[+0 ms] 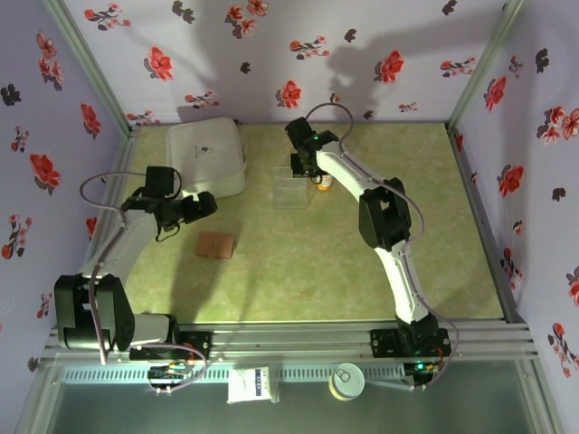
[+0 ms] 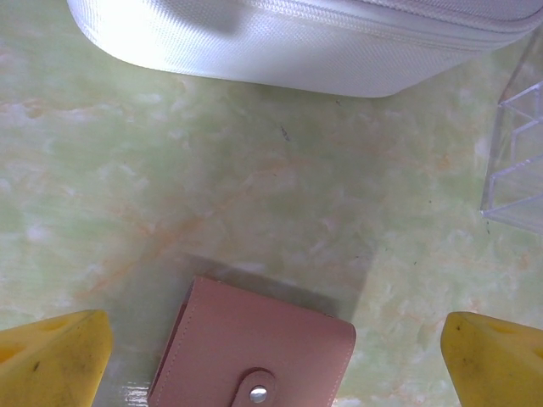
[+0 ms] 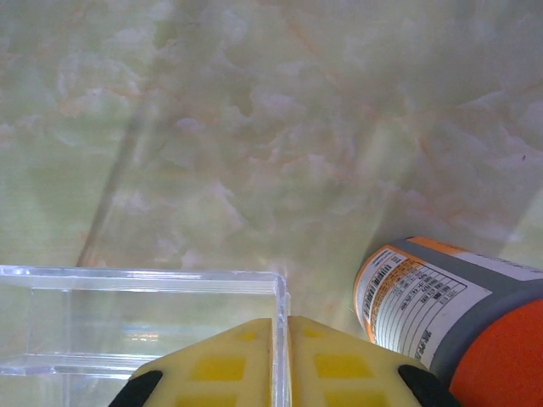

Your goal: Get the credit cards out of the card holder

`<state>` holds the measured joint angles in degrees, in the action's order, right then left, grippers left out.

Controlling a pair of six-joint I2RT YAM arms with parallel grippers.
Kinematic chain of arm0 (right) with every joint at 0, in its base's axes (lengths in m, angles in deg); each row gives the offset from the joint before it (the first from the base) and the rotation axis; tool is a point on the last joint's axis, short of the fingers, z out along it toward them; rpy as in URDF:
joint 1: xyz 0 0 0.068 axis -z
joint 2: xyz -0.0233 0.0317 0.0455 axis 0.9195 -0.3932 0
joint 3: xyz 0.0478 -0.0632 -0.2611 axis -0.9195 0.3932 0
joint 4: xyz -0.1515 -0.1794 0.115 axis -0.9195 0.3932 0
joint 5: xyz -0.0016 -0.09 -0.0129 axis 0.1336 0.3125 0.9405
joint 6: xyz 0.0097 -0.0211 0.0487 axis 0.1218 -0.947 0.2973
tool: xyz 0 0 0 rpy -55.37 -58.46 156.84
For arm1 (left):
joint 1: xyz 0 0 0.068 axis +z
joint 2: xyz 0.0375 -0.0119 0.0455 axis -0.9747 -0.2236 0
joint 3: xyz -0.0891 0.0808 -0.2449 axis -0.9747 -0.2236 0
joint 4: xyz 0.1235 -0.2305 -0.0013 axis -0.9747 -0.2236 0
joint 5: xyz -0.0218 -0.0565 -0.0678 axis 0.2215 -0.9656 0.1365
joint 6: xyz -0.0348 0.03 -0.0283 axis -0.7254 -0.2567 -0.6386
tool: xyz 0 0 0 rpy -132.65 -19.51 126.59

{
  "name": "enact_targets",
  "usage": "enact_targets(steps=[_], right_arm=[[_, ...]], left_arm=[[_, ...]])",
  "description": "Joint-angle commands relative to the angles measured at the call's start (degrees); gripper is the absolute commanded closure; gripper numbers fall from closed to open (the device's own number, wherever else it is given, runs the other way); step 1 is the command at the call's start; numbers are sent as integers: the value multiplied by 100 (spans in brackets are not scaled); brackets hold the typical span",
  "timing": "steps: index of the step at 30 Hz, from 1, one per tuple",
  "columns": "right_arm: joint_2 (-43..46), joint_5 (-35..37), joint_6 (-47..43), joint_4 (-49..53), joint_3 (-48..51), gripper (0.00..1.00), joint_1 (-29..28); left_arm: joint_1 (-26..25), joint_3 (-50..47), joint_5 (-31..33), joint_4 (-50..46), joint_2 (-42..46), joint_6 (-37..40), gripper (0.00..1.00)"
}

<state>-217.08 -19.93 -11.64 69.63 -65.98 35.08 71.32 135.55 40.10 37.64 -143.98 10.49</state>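
The left gripper (image 2: 273,360) hangs wide open above the table (image 2: 170,186), its 2 yellow fingertips (image 2: 53,356) far apart. The card holder (image 2: 254,343) lies flat directly between them, touching neither. It is closed, pink side up, and its small tab with a metal snap points back toward the gripper, so the inside is hidden. Ahead of this gripper, well beyond the holder, sits the white container (image 2: 297,42). Ahead and to its right stands the edge of the clear plastic box (image 2: 516,144).

The right gripper (image 3: 281,366) is at that same box, on its far side from the card holder. Its 2 yellow pads (image 3: 222,366) are drawn almost together, with the box's thin upright wall in the narrow slit between them at a corner, so the jaws are closed on the wall. The rest of the box extends to the gripper's left. Just to its right, close beside the pad but apart from the box, stands the orange-capped bottle (image 3: 441,314), its printed label facing the fingers.

In the top view the card holder is well apart from the right gripper, lying just below the left one.
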Motion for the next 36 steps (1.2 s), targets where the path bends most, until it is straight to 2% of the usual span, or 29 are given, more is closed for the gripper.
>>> enact_targets(steps=[1, 9, 17, 26, 36], right_arm=[[-15, 6, -126, 244, -310, 82, 43], [455, -76, -109, 387, -331, 74, -3], [1209, -428, 30, 173, 223, 66, -182], [1916, -474, 146, -101, 1052, 63, -372], [2493, -346, 136, -171, 1616, 61, -383]], left_arm=[[-39, 49, -135, -5, -72, -66, 0], [-111, 92, -372, -24, -304, -21, 1], [-508, 366, -430, -3, -925, 90, 3], [-743, 840, -869, -110, -1879, 377, 3], [-749, 517, -661, -366, -1989, 399, 1]])
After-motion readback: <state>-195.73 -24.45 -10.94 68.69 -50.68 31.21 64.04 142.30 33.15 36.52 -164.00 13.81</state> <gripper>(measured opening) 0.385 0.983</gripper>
